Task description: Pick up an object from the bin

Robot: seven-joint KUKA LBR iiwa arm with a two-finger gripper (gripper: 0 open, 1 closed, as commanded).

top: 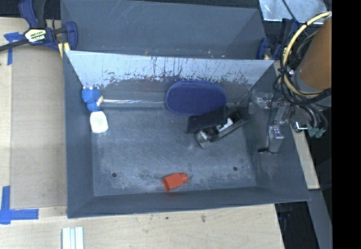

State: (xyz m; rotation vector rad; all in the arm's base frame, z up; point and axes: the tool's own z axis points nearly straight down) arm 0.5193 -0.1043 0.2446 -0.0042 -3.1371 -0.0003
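This looks like a robotics lab: a scuffed grey sheet-metal bin (169,27) with a cable-wrapped, orange-covered robot arm (318,59) reaching in from its right side.

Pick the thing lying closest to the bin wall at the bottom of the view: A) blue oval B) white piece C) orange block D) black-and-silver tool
C: the orange block sits just short of the bin's bottom wall, while the blue oval, white piece and black-and-silver tool lie farther up.
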